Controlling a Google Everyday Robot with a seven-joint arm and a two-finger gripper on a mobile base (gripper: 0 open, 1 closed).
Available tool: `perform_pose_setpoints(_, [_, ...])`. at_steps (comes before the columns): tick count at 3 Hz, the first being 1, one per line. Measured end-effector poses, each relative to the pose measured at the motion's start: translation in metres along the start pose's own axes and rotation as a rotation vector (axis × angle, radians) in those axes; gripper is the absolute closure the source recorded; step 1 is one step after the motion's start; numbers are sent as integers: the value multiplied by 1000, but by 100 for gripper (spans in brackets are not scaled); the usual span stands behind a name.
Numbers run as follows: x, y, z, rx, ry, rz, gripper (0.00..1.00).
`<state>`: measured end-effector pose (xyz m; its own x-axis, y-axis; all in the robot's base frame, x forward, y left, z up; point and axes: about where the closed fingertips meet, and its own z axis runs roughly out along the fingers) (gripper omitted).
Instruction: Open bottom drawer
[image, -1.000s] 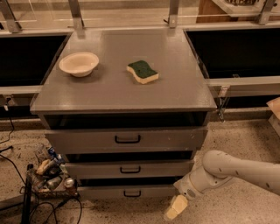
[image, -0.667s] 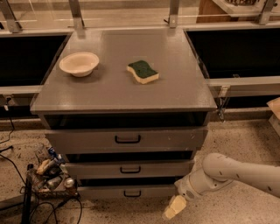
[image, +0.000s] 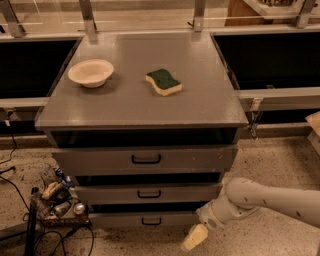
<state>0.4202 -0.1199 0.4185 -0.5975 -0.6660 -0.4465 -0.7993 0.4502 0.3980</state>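
The grey cabinet has three drawers stacked in front. The bottom drawer has the narrowest front and a small black loop handle; its front sits further back than the drawers above. My gripper hangs at the end of the white arm, low near the floor, to the right of the bottom drawer's handle and just below the drawer's right end. It holds nothing that I can see.
A middle drawer and the widest top drawer sit above. On the cabinet top stand a cream bowl and a green-and-yellow sponge. A cart with small clutter and cables stands at the lower left.
The arm and gripper have shifted very slightly; the drawers, bowl and sponge have not moved.
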Motion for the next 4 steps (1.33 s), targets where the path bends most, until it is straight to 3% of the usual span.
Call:
perform_pose_setpoints(1, [-1,-12,32,-25,-8,30,0])
perform_pose_setpoints(3, [-4,-20,47,-33,-35,48,0])
perform_pose_setpoints(4, [-16,-44,76,2,-53,72,0])
